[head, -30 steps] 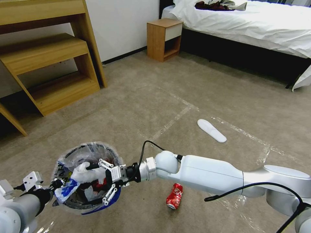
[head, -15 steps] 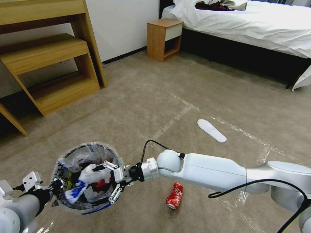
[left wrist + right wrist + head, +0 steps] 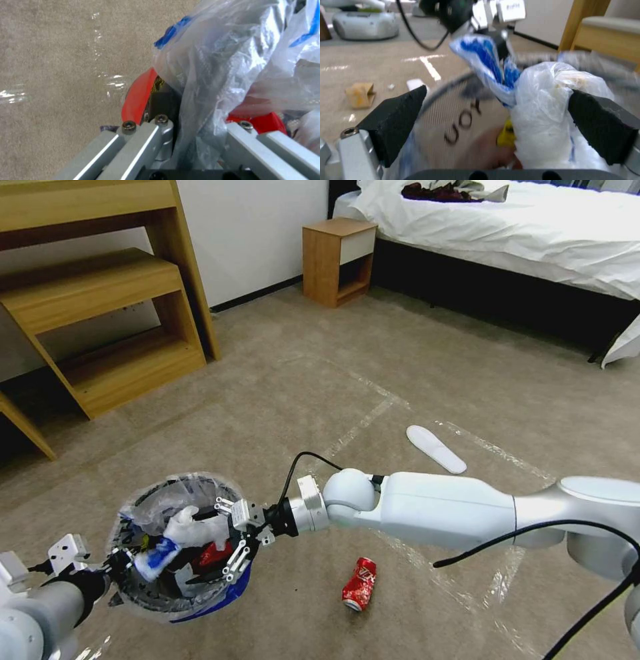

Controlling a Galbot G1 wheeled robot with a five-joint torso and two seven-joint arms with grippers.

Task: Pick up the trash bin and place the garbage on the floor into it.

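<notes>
The trash bin [image 3: 170,488], dark rim and clear crinkled liner, hangs just above the floor [image 3: 280,407] at lower left. My left gripper [image 3: 115,568] is shut on its near rim, one finger on each side of the wall [image 3: 196,132]. My right gripper [image 3: 225,540] hovers over the bin's mouth, open wide. A white-and-blue plastic bag [image 3: 183,530] lies in the bin between its black pads [image 3: 600,122]. Garbage on the floor includes a crushed red can [image 3: 359,584], a white insole [image 3: 436,449] and a brown cardboard scrap [image 3: 360,95].
A wooden desk with shelves [image 3: 100,313] stands at the back left. A small nightstand [image 3: 337,260] and a bed [image 3: 520,227] stand along the far side. Shiny tape strips [image 3: 360,423] cross the carpet. Another robot's base [image 3: 365,22] shows far off.
My right gripper has crept a little farther over the bin. The white-and-blue bag has sunk lower into the bin. The left gripper and the bin have stayed put.
</notes>
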